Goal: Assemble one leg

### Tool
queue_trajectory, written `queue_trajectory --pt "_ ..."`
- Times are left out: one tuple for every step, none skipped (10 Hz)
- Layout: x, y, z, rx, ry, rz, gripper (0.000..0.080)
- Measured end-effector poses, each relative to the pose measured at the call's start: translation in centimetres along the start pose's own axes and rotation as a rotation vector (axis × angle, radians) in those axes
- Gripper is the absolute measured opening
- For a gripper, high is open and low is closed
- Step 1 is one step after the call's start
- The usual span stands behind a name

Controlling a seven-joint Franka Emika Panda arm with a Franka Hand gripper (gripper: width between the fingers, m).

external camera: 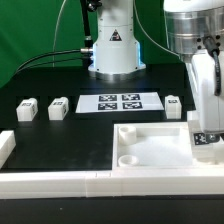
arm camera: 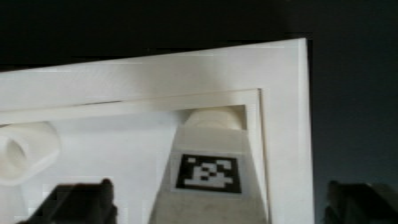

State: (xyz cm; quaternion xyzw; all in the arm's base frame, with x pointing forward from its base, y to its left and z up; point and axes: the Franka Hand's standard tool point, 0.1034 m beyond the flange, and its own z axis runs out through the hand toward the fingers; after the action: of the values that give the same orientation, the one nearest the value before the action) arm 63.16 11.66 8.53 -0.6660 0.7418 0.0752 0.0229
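Observation:
A leg (arm camera: 210, 150), a white block with a black-and-white tag, stands upright in a corner of the large white tray-like part (arm camera: 160, 85). In the exterior view this leg (external camera: 206, 147) is at the tray's (external camera: 150, 150) right side. My gripper (external camera: 206, 132) is straight above it. In the wrist view my gripper (arm camera: 222, 205) is open, with one dark finger (arm camera: 80, 200) on each side of the leg and a gap showing on both sides. Three more legs lie on the table: two at the exterior view's left (external camera: 27, 109) (external camera: 58, 108) and one at the right (external camera: 174, 104).
The marker board (external camera: 120, 102) lies behind the tray, in front of the robot base (external camera: 112, 50). A white low wall (external camera: 60, 182) runs along the table's front, with a short piece at the left (external camera: 5, 148). The tray has a round socket (external camera: 128, 158) at its left.

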Motion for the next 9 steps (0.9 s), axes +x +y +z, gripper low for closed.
queue_trajectory --pt "0.0 0.0 0.0 0.0 0.0 -0.074 0.0617" --pt "0.0 0.0 0.1 -0.001 0.001 -0.193 0.0644" --pt "0.1 0.1 0.3 -0.004 0.001 -0.328 0.0648" --pt "0.2 0.1 0.4 -0.006 0.002 -0.421 0.0648" --pt "0.3 0.1 0.6 -0.008 0.001 -0.564 0.0649" --pt "0.5 0.1 0.8 -0.011 0.001 -0.683 0.0649" --pt "0.8 0.1 1.0 -0.014 0.0 -0.767 0.0649" --pt "1.1 0.1 1.0 -0.015 -0.001 -0.885 0.0649" --pt "1.2 0.0 1.0 -0.015 -0.001 -0.97 0.0649"
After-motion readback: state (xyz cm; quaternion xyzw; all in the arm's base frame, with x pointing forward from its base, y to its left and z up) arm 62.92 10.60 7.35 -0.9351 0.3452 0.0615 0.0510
